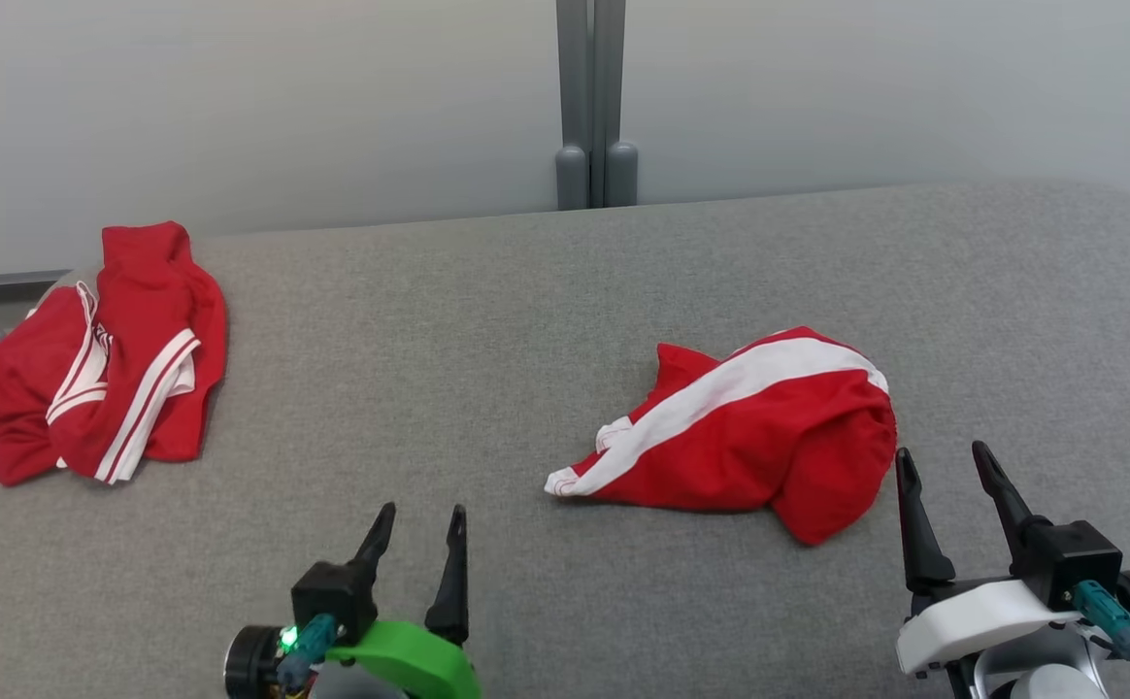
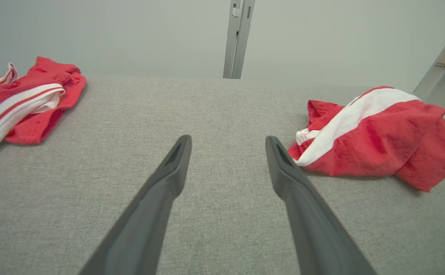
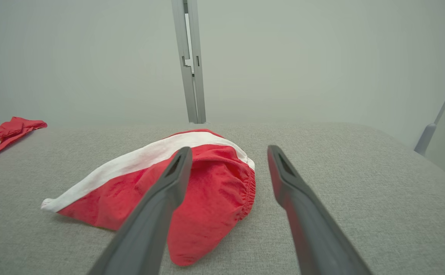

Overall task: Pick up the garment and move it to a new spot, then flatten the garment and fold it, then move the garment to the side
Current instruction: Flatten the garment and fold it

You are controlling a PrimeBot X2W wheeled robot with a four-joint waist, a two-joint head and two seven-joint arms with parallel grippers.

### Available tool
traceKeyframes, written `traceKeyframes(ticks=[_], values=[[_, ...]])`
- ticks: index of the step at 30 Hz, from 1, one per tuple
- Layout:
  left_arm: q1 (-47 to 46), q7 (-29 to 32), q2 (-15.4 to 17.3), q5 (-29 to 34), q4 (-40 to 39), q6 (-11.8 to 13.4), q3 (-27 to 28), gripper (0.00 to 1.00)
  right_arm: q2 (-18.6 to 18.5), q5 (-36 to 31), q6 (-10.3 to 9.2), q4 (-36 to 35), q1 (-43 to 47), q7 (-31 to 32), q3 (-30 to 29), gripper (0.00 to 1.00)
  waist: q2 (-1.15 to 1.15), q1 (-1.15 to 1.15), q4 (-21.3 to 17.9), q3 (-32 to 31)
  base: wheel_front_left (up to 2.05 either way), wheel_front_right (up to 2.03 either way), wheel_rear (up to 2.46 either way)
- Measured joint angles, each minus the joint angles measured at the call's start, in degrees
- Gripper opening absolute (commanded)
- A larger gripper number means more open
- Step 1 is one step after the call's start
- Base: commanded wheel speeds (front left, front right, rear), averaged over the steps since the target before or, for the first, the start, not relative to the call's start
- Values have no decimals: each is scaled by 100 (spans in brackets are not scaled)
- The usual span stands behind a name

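In the head view you see both grippers low over a grey fabric table (image 1: 487,320). The left gripper (image 1: 423,510) and the right gripper (image 1: 943,451) each have their jaws spread wide, holding nothing.

The red garment (image 1: 749,437) lies crumpled right of centre on the table. It sits just ahead and to the left of the right gripper, clear of its fingers. A broad white stripe crosses it diagonally.

The right wrist view makes plain what the head view leaves vague: a gathered elastic edge (image 3: 250,187) along the garment's right side.

The left wrist view gives you a closer look at a second red garment (image 2: 27,103). It has narrow white and red striping and is bunched at the table's far left, well apart from the first.
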Motion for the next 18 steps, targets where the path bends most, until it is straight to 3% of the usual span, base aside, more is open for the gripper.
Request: traceKeyframes(ticks=[8, 18], values=[[-798, 575, -121, -11, 805, -343, -524, 100, 2, -1, 1, 20, -98, 0, 142, 100, 0, 0, -210, 143, 0, 0, 0], [-1807, 966, -172, -81, 1927, -567, -829, 100, -2, -7, 1, -37, -403, 0, 291, 100, 0, 0, -664, 578, 0, 0, 0]])
